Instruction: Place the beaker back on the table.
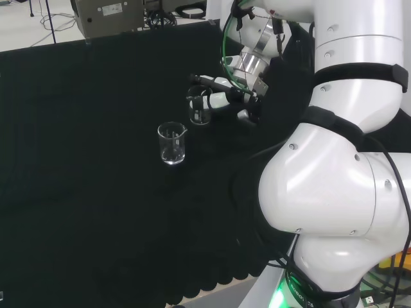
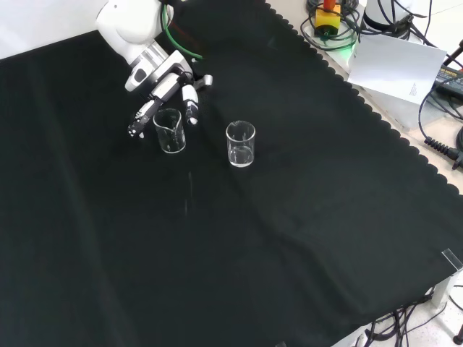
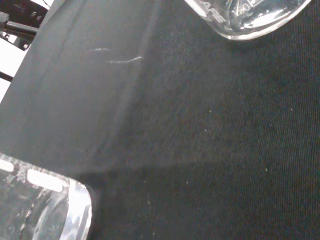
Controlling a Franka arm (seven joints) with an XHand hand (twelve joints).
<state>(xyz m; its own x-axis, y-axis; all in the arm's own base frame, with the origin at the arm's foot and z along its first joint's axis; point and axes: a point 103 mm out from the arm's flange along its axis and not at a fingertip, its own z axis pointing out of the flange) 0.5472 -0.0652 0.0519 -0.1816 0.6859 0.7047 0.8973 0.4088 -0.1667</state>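
A small clear glass beaker (image 1: 199,110) (image 2: 169,131) stands upright between the fingers of the hand (image 1: 232,96) (image 2: 171,76). In the front view a dark finger (image 2: 140,117) lies to its left and a white fingertip (image 2: 191,96) to its right, both spread open, clear of the glass. The beaker's base is at or just above the black cloth; I cannot tell if it touches. In the wrist view a glass base (image 3: 245,17) with print and a blurred clear edge (image 3: 45,210) show over the cloth.
A second clear beaker (image 1: 172,142) (image 2: 241,144) stands free on the cloth, about a beaker's width from the one between the open fingers. The arm's white links (image 1: 334,192) rise at the head view's right. Cables and boxes (image 2: 391,58) lie beyond the cloth's scalloped edge.
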